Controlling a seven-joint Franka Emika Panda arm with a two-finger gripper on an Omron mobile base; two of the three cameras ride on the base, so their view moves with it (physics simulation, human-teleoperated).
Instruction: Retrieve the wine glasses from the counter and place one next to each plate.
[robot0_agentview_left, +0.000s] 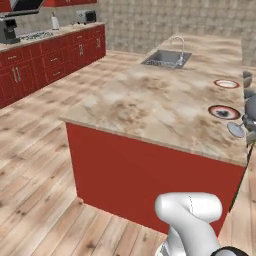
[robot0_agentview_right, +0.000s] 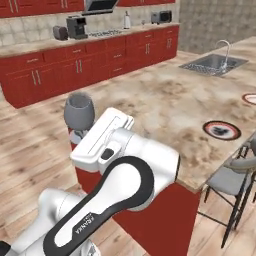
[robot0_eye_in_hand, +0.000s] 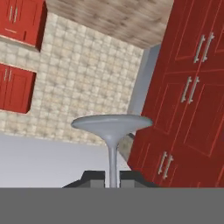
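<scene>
Over the near edge of the island (robot0_agentview_right: 165, 107), the gripper (robot0_eye_in_hand: 112, 176) pinches the thin stem of a wine glass (robot0_agentview_right: 79, 113); in the hand view the 2 dark fingertips press on the stem from either side, and the round foot spreads out beyond them. In the right base view the glass's grey-blue bowl stands upright just beyond the white hand, mouth up, held in the air at about the height of the island top.

On the island's far right side lie 2 plates, well apart from the held glass: a black-rimmed plate (robot0_agentview_right: 222, 130) nearer the robot and a red-rimmed plate (robot0_agentview_left: 226, 83) farther on, toward the sink (robot0_agentview_left: 166, 59). In the left base view the held glass's grey round-footed shape (robot0_agentview_left: 245, 120) shows just beside the black-rimmed plate at the right edge. A chair (robot0_agentview_right: 231, 179) stands off the island's right side. The red-cabineted counter (robot0_agentview_right: 75, 45) runs along the far wall.
</scene>
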